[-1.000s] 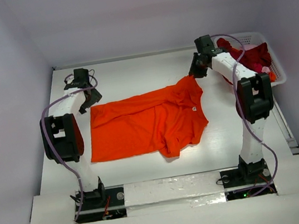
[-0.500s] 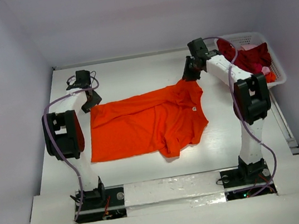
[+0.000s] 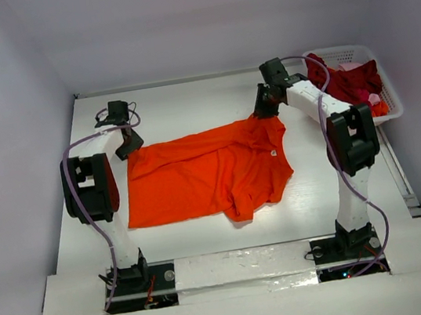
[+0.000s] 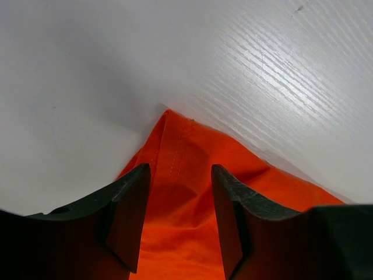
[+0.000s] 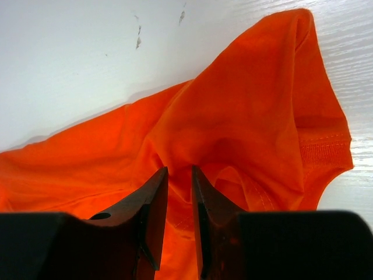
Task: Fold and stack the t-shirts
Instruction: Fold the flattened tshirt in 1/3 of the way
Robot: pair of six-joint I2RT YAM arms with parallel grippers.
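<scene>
Nearest the arm bases, the orange t-shirt (image 3: 205, 176) lies spread across the table (image 3: 186, 102), with its near hem a bit rumpled and one flap bunched up. Both arms are working its far edge.

The left gripper (image 4: 179, 172) sits low over the far left corner. Its jaws are partly apart and the corner's tip lies on the table right between them, not pinched yet. It probably wants to bite a little deeper past the stitched hem so the corner doesn't slip out.

The right gripper (image 5: 179, 172) is at the far right, by the sleeve. Its jaws are narrow and empty above the cloth, so it hasn't got a hold yet. Lifting both corners evenly should keep the fold square.

Farther back right, the dark red t-shirts (image 3: 354, 80) wait in the basket (image 3: 390, 108).
</scene>
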